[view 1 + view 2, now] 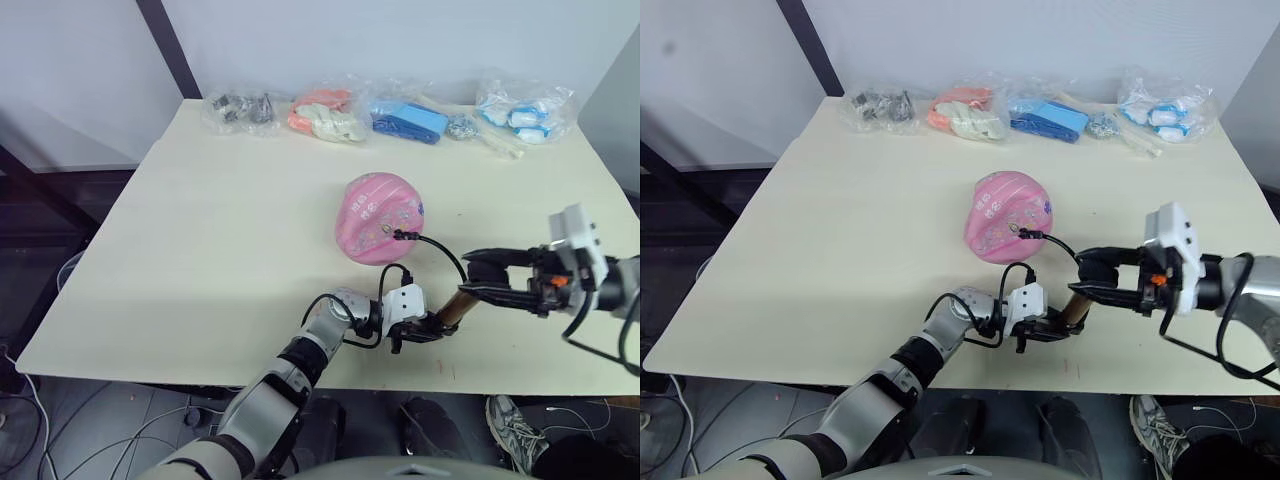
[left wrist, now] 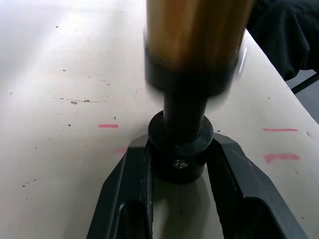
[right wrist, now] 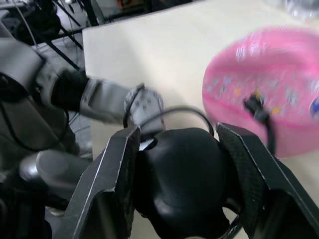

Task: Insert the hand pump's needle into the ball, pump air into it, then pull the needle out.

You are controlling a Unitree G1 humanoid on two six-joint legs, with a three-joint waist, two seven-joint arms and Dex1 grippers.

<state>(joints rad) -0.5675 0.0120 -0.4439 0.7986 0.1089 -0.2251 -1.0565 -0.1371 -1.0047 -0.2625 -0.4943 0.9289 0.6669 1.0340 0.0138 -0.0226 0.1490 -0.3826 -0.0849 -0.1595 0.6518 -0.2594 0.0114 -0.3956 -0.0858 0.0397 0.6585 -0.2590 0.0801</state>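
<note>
Even, bright light; wrist views seemingly motion-blurred.

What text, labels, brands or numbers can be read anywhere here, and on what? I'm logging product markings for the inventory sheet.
No text can be read in these pictures.
The ball: small colourful prints, too small and blurred to read.
The hand pump: no marking visible on its gold barrel.
The plastic bags at the table's far edge: contents too small to show any label.
The table: short pink marks, no letters or numbers.
</note>
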